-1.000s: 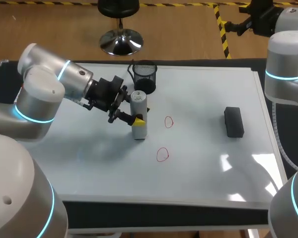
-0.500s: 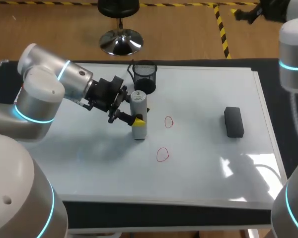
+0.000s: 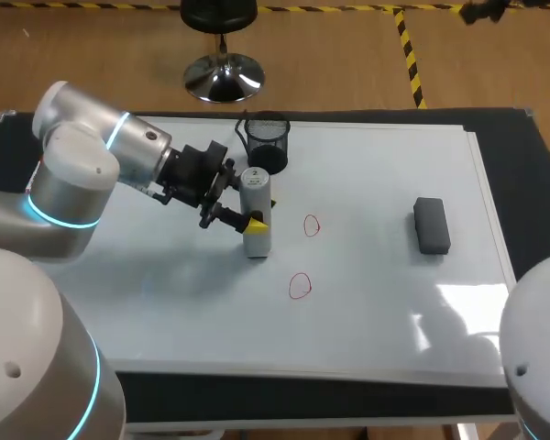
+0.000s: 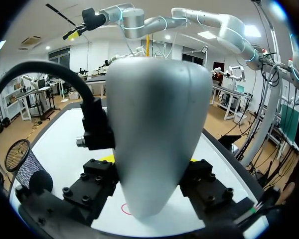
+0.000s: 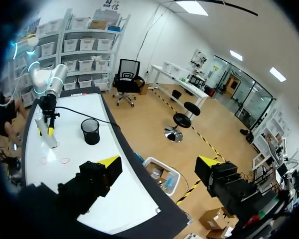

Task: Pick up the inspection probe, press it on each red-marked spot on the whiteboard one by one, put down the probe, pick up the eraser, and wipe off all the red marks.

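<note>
**A:** Where is the inspection probe (image 3: 254, 188)?

**B:** It stands upright on the left half of the whiteboard (image 3: 165, 302), nearer the far edge than the near one. The left fingers (image 3: 257, 220) are clamped on it from two sides, about halfway up its grey body. In the left wrist view the probe fills the space between the two black finger blocks. I cannot tell whether its lower end presses on the board.

**A:** What is around it?

**B:** A black mesh cup (image 3: 267, 142) stands just behind the probe, close to the far edge. Just to the probe's right is one red mark (image 3: 312, 225), a small drawn ring. A second red mark (image 3: 299, 286) lies closer to the near edge. Both are apart from the probe, with nothing between them and it. Further right, well apart and towards the right edge, the dark eraser (image 3: 431, 225) lies flat with its long side along that edge.

**A:** And the other arm?

**B:** The right fingers (image 5: 158, 164) are spread wide with nothing between them. They are held high, out beyond the far right corner of the surface.

**A:** And the surface itself?

**B:** The white board covers nearly all of the surface and has a dark border. Glare patches show near its near right corner.
</note>
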You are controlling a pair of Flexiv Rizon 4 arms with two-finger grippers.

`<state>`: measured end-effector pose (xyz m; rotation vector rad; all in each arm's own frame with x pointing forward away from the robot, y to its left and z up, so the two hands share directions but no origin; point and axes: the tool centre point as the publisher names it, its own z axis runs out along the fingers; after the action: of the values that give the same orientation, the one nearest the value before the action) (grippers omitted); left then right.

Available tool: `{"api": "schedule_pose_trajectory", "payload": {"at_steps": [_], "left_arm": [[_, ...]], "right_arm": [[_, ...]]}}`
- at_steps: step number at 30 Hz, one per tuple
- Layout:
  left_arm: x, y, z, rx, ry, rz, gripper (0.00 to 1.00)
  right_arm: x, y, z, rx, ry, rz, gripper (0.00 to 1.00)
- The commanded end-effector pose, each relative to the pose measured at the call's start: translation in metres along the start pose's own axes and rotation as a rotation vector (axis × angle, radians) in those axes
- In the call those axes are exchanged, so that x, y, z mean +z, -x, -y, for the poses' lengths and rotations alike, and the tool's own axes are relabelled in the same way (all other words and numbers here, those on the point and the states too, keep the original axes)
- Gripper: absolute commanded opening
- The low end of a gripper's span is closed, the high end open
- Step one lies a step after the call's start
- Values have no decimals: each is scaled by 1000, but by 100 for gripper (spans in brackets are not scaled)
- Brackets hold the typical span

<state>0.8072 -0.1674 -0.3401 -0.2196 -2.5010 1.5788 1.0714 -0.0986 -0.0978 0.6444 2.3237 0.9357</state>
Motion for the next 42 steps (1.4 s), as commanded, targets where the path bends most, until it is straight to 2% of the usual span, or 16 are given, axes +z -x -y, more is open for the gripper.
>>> {"api": "schedule_pose_trajectory", "payload": {"at_steps": [1, 11, 13, 17, 20, 22, 42], "left_arm": [[7, -3, -18, 0, -3, 2, 0], [7, -3, -18, 0, -3, 2, 0], [7, -3, -18, 0, -3, 2, 0], [7, -3, -18, 0, -3, 2, 0], [7, -3, -18, 0, -3, 2, 0], [7, -3, -18, 0, -3, 2, 0], [7, -3, -18, 0, -3, 2, 0]], "right_arm": [[-3, 4, -4, 2, -284, -71, 100], [-3, 4, -4, 2, -284, -71, 100], [-12, 0, 3, 37, -349, -51, 100], [-32, -11, 15, 128, -414, -10, 100], [-46, -20, 32, 236, -516, 71, 100], [-60, -32, 42, 307, -531, 125, 100], [-60, -32, 42, 307, -531, 125, 100]]}}
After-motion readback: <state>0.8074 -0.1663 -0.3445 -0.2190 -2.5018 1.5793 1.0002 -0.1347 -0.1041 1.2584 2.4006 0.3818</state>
